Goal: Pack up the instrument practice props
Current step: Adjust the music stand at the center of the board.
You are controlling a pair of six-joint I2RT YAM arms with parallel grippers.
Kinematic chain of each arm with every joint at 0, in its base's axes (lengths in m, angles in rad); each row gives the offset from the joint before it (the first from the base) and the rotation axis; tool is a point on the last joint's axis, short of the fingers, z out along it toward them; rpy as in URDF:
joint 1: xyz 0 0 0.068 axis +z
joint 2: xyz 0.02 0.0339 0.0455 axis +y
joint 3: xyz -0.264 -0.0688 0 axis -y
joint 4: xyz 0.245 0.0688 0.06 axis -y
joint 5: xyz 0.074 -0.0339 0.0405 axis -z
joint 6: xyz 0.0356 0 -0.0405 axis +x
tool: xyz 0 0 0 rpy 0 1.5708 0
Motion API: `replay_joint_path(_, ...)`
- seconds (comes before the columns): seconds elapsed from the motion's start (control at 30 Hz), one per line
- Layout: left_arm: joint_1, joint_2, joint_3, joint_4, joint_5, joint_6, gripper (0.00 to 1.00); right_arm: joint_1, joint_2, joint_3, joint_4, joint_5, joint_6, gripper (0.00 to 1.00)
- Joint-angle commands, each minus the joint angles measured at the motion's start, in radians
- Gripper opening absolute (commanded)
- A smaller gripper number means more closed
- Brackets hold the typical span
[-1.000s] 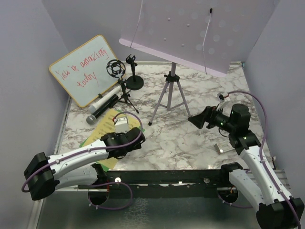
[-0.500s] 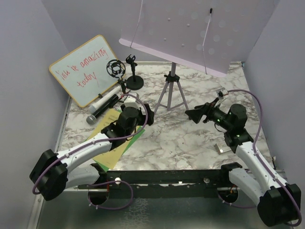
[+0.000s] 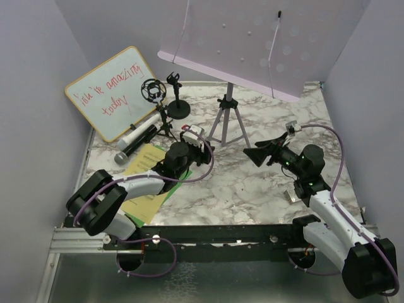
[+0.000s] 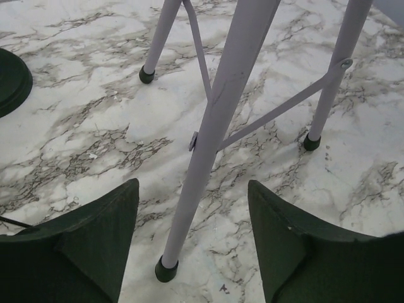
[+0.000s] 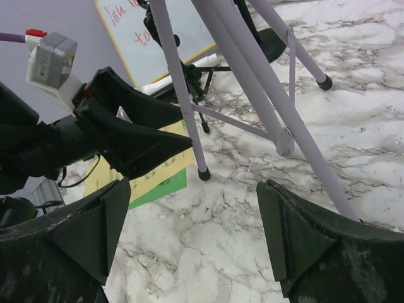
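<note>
While straddling the near leg of the lilac music rack (image 4: 218,107) with the left gripper (image 4: 192,189), jaws parted, touching neither side; probably set low there to clamp just above the foot; right gripper (image 5: 192,186) likewise spread and empty, facing the same legs from the opposite side, likely to steady them; cross-braces just beyond both tools, in the way of a higher grip; black round-base mic holder (image 4: 9,79) off to the left gripper's left; green and yellow music sheets (image 3: 140,161) under its arm.

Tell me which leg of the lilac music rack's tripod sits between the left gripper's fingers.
The nearest leg, straddled by the open left gripper; the other two legs stand farther back, clear of it.
</note>
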Motion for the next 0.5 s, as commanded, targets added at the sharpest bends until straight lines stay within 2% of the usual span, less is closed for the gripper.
replay_joint_path(0.0, 0.004, 0.1, -0.009, 0.177, 0.034, 0.102, 0.65, 0.006, -0.003, -0.036, 0.09, -0.007, 0.032, 0.89)
replay_joint_path(0.13, 0.003, 0.186, -0.011, 0.255, 0.004, 0.142, 0.48, 0.007, -0.004, -0.047, 0.098, -0.013, 0.039, 0.89)
replay_joint_path(0.23, -0.003, 0.22, -0.012, 0.308, -0.012, 0.124, 0.28, 0.011, -0.007, -0.051, 0.104, -0.008, 0.04, 0.89)
replay_joint_path(0.37, -0.085, 0.225, -0.036, 0.38, -0.175, 0.139, 0.04, 0.018, -0.006, -0.054, 0.113, -0.004, 0.035, 0.88)
replay_joint_path(0.4, -0.106, 0.231, -0.037, 0.392, -0.216, 0.133, 0.0, 0.019, -0.004, -0.057, 0.118, -0.003, 0.036, 0.89)
replay_joint_path(0.47, -0.147, 0.245, -0.037, 0.416, -0.305, 0.109, 0.0, 0.022, -0.005, -0.057, 0.117, 0.003, 0.035, 0.89)
